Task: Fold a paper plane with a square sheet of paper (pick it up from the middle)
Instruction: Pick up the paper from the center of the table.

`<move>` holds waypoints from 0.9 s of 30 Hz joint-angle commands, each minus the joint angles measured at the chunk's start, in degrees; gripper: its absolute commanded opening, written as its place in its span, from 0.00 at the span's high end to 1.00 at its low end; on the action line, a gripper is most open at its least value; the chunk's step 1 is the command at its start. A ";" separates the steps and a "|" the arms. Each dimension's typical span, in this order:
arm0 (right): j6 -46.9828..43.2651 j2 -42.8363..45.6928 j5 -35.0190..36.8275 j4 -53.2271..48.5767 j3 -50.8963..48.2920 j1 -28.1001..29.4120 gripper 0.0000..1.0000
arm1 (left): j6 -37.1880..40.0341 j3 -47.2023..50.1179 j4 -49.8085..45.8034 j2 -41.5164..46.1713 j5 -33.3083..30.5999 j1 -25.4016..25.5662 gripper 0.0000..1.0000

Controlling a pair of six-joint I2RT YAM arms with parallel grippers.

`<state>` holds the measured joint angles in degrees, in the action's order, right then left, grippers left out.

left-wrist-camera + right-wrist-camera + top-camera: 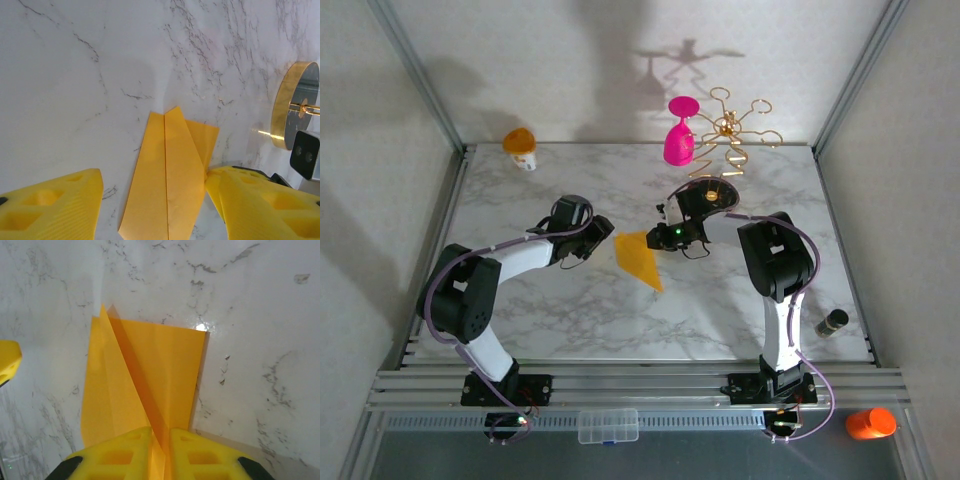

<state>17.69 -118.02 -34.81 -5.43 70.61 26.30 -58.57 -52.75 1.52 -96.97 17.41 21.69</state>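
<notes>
The yellow-orange paper plane lies mid-table as a narrow dart with layered creases, its pointed tip toward the near edge. In the left wrist view the plane rests flat with a centre crease, and my left gripper is open with one finger on each side of it. The left gripper sits just left of the paper. My right gripper is partly open around a raised fold of the plane that stands up between its fingers. The right gripper is at the paper's far right edge.
A gold rack with a round black base stands at the back right, with a pink goblet next to it. An orange-topped white cup is at the back left. A small dark bottle lies near the right edge.
</notes>
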 commanded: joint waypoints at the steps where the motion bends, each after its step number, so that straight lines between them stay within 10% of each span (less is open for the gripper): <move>1: -1.08 -0.80 -2.27 -0.05 -0.26 0.37 0.84 | -0.16 0.28 0.86 -0.29 1.07 0.28 0.37; 27: -4.32 0.07 -6.75 -0.58 -1.43 1.70 0.85 | 0.74 -3.76 1.15 -10.31 5.81 5.20 0.70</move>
<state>15.16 -118.02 -39.77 -5.21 69.84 27.40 -58.30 -55.18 3.11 -106.13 23.18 26.65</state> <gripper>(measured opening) 0.145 0.306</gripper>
